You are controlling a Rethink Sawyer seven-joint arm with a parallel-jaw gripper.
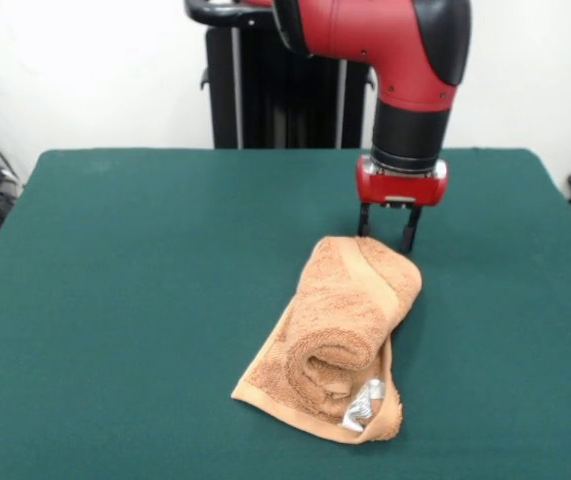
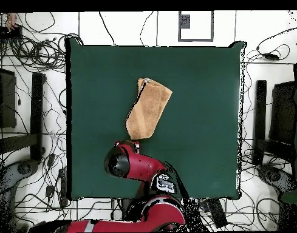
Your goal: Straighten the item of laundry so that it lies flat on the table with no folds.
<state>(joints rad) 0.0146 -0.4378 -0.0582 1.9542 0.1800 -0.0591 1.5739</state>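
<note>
On the table (image 1: 115,300), nothing is crowding the towel (image 1: 340,340), which is lying right of centre, rolled and folded, label (image 1: 363,408) at its near end. Its long axis is running from near-left toward far-right. At the towel's far end, the gripper (image 1: 386,228) is pointing straight down, fingers (image 1: 408,232) parted, empty, under the red arm (image 1: 405,60).

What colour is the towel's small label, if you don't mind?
Silvery white; the label shows best in the front view.

No legible text, brand, number or sign found. The small white-silver label (image 1: 363,408) on the towel (image 1: 337,335) is too small to read.
</note>
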